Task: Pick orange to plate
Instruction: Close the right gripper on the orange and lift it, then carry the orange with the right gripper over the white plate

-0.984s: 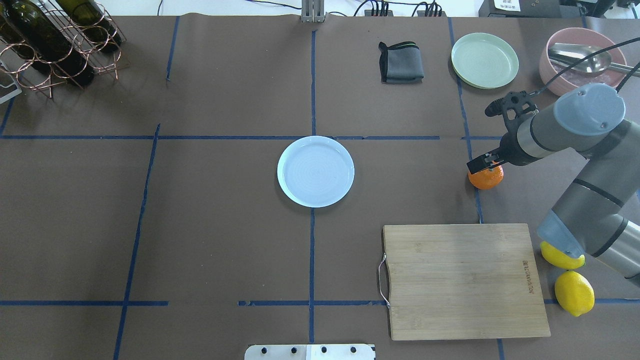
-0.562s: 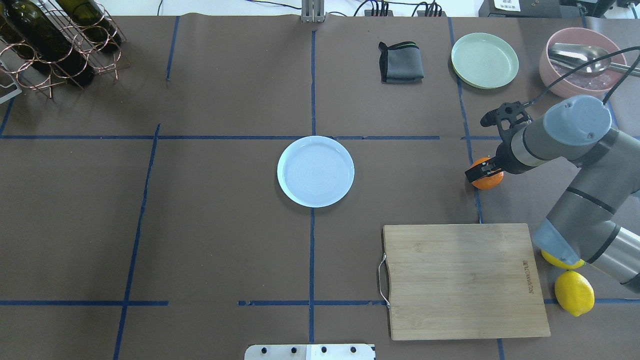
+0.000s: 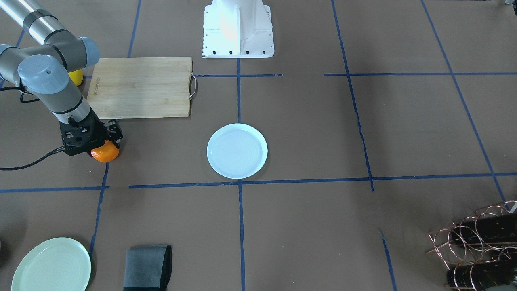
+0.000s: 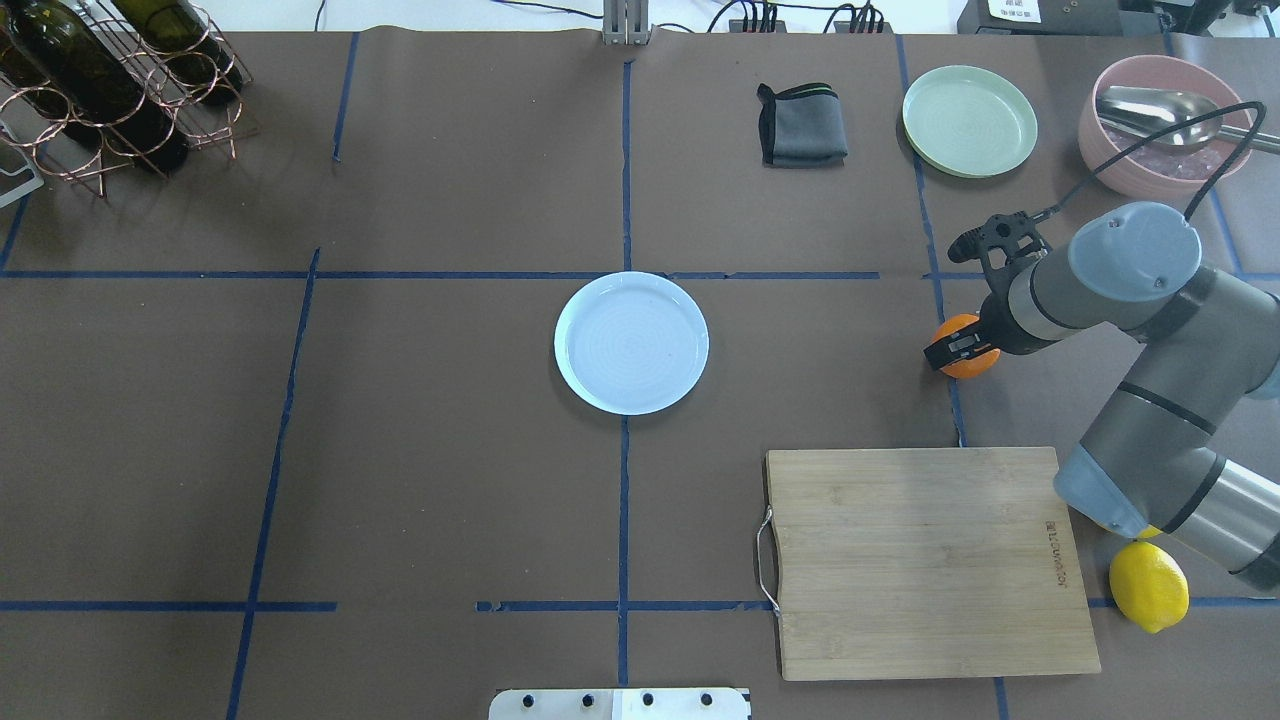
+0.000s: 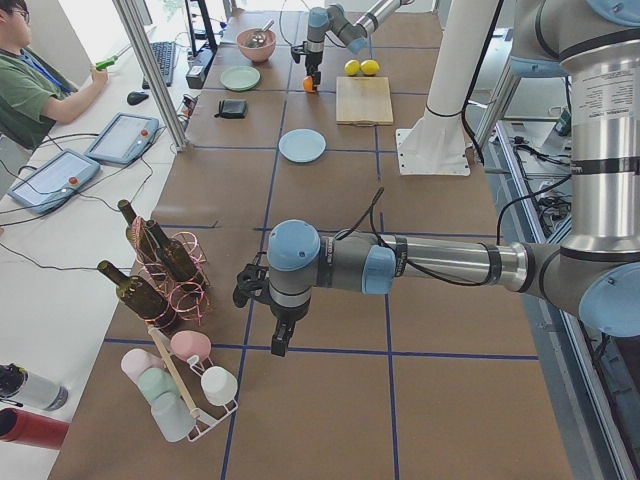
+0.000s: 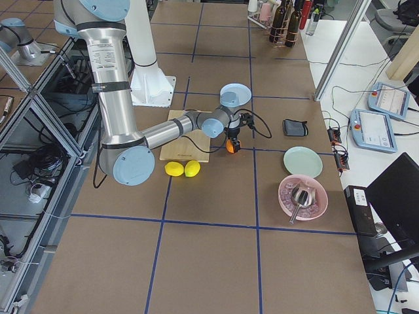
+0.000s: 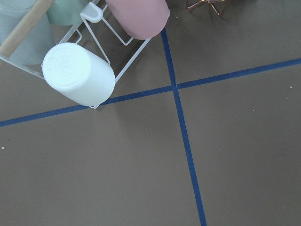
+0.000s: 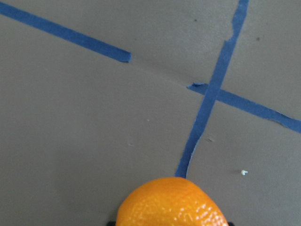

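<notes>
The orange [image 4: 972,367] sits on the desk [image 4: 400,450] at a crossing of blue tape lines, off to the robot's right and well apart from the plate [image 4: 631,343], which lies at the middle of the desk. Over the last second the right claw [image 4: 965,348] has dropped from just above the fruit to straddle it, so that in the overhead view its dark fingers now cover much of the orange's top; the orange itself has hardly shifted. The right wrist view shows the fruit filling the bottom centre with dark finger edges close at either side, but I cannot tell whether the claw is already pinching it or only bracketing it. I judge this to be the moment of the grasp: the reach is done, while the lift and the carry leftwards to the plate are yet to come. The left claw [image 5: 278,345] hangs over the far end of the desk beside a rack of cups [image 5: 175,385], and whether it is spread or pressed together cannot be told. As for the containers, the pale blue plate holds nothing, the pale green plate [image 4: 969,121] at the back right is likewise bare, and the pink bowl [image 4: 1140,185] next to it holds a large metal spoon [image 4: 1165,115].
</notes>
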You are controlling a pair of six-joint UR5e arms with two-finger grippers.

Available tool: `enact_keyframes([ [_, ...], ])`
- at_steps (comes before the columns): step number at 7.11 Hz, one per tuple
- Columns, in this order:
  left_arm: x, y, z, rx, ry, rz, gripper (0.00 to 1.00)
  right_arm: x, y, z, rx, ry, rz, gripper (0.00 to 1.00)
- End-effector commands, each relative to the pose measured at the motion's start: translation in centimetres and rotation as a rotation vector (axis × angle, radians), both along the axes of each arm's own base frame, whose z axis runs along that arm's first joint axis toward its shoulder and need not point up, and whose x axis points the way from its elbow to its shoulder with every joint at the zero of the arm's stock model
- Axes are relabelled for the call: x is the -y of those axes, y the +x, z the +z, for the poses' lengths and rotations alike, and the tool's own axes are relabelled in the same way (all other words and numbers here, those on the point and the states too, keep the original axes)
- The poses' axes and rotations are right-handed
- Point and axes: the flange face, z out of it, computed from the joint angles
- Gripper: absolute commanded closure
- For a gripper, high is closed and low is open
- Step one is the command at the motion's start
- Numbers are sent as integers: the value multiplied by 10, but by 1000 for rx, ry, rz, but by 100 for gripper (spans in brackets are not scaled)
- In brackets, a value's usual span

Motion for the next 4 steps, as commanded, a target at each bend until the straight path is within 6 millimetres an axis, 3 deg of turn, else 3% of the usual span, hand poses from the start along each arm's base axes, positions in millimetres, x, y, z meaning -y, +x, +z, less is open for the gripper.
enact_keyframes([
  [1,0,0,0,0,1,0,0,14,-40,-81,81,-21,46,79],
  [2,-1,-1,0,0,0,-1,0,11,-86,-147,80,-85,57,76],
  [3,-1,-1,0,2,2,0,0,12,-120,-207,63,-115,108,74],
  [4,-1,-1,-1,0,2,-2,0,16,-163,-249,57,-143,158,73],
])
